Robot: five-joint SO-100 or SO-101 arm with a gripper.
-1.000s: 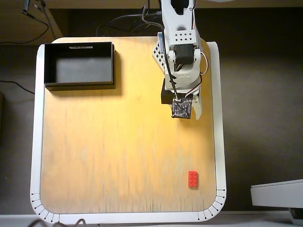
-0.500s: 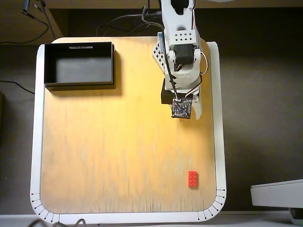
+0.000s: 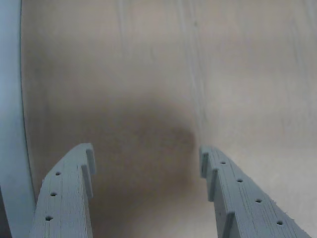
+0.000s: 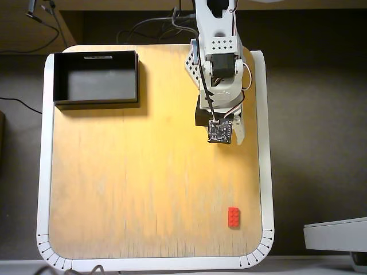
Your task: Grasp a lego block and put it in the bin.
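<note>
Overhead, we see the gripper (image 3: 147,161) partly open, holding nothing; the lego block (image 4: 234,217) lies toward six o'clock; a skewed descent could knock it off the board (image 4: 143,172).

A wooden board (image 4: 143,189) carries the bin (image 4: 96,103) and lego block (image 4: 234,217).

Overhead view. The desk (image 4: 143,189) is a light wooden board with a white rim. The bin (image 4: 96,79) stands at the upper left of the frame, black, nothing visible inside it. The lego block (image 4: 234,217), red, lies flat at the lower right, near the rim. The arm enters from the top centre; its hand (image 4: 231,133) sits at the upper right, well apart from the lego block and the bin. The jaws are partly open.
</note>
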